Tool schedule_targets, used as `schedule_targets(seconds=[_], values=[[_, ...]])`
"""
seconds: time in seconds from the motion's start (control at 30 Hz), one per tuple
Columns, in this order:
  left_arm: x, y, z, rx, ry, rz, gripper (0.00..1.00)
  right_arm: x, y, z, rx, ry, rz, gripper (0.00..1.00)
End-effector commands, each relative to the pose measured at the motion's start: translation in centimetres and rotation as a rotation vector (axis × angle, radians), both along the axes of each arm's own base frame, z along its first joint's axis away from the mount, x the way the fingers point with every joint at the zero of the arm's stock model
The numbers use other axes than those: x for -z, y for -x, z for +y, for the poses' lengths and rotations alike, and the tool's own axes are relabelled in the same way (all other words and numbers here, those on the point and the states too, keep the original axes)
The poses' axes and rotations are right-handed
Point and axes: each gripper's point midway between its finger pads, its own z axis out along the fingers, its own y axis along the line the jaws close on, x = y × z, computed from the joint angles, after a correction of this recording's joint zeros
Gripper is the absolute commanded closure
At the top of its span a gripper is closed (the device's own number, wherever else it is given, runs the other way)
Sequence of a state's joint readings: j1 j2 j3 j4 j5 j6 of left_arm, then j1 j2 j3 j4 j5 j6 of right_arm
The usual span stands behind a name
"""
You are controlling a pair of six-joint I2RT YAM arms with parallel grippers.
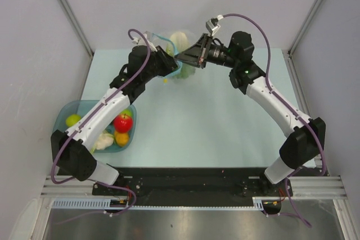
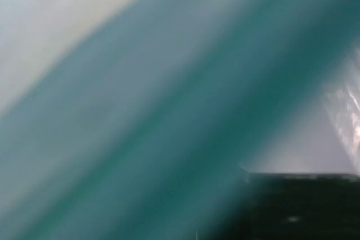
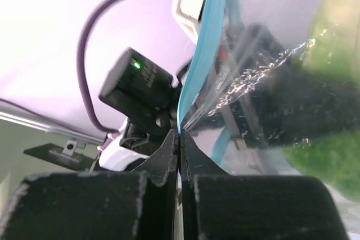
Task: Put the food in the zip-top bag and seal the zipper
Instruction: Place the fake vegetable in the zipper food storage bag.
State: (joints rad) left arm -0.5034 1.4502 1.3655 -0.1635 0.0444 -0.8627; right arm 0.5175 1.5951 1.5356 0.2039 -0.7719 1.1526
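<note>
My right tool [image 3: 179, 139] is pinched shut on the thin light-blue zipper strip [image 3: 205, 43] of the clear crinkly zip-top bag [image 3: 253, 71], held up over the far edge of the desk [image 1: 225, 127]. The strip's long axis runs up and away from my fingertips toward my left tool [image 1: 169, 60], whose grip I cannot tell. A pale leafy lettuce piece [image 1: 179, 40] sits inside the bag. The teal plastic bowl [image 1: 64, 111], nearer my left arm, holds the red apple [image 1: 123, 122], yellow-green fruit [image 1: 73, 120], orange fruit [image 1: 121, 137] and white leafy piece [image 1: 103, 141], so loading looks unfinished.
</note>
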Motion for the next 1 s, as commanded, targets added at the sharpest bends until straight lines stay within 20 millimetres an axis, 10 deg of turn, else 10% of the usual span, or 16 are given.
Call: schedule_targets(seconds=[0.0,0.2,0.47,0.6,0.7,0.97], values=[[3.0,2.7,2.0,0.086,-0.275,0.024,0.67,-2.5,-0.9,-2.4,0.058,-0.025,-0.012,1.0],[1.2,6.8,1.9,0.261,-0.3,-0.102,0.2,4.9,-2.0,-4.6,0.096,0.101,0.076,1.0],[0.6,10.9,2.2,0.462,-0.415,-0.219,0.06,15.5,-1.3,-7.3,0.075,0.23,0.255,1.0],[0.7,12.4,1.3,0.57,-0.392,-0.231,0.07,15.1,-0.4,-6.3,0.019,0.248,0.175,1.0],[1.3,12.2,1.7,0.534,-0.4,-0.217,0.41,13.3,0.3,-5.4,-0.027,0.234,0.114,1.0],[-0.5,11.8,1.3,0.535,-0.34,-0.274,0.59,11.7,2.0,-3.4,-0.12,0.288,-0.013,1.0]])
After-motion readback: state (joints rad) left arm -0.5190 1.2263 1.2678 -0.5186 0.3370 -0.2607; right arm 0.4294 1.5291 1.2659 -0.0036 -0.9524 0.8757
